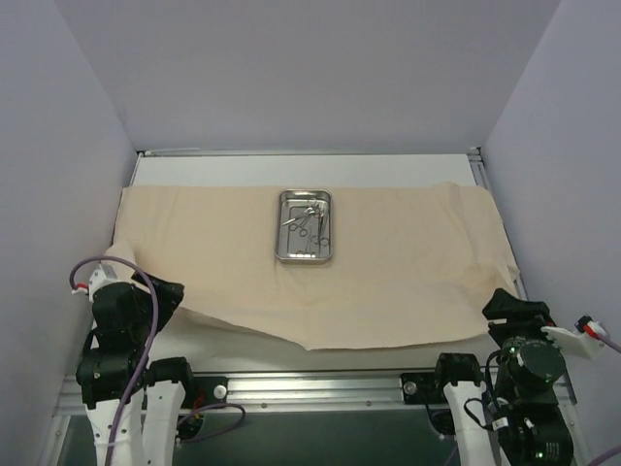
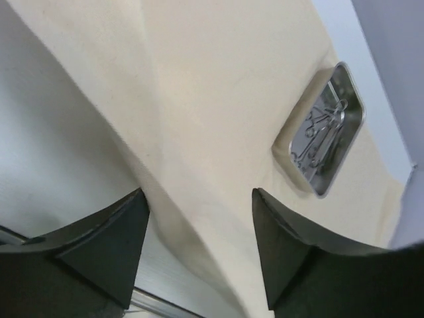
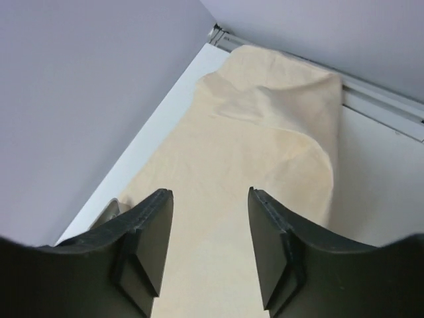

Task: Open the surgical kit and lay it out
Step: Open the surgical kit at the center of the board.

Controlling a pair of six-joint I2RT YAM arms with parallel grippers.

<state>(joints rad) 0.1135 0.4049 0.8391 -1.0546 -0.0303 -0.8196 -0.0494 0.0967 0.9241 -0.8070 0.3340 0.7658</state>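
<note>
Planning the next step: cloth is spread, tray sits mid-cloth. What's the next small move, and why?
Probably move the left claw toward the tray: the cloth lies spread, this claw and the right claw are open and empty, and the forceps sit piled in the tray.

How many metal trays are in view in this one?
1. The tray sits on the cloth, centred and nearer its far edge, instruments inside. No other shows, though cloth folds could hide one.
</note>
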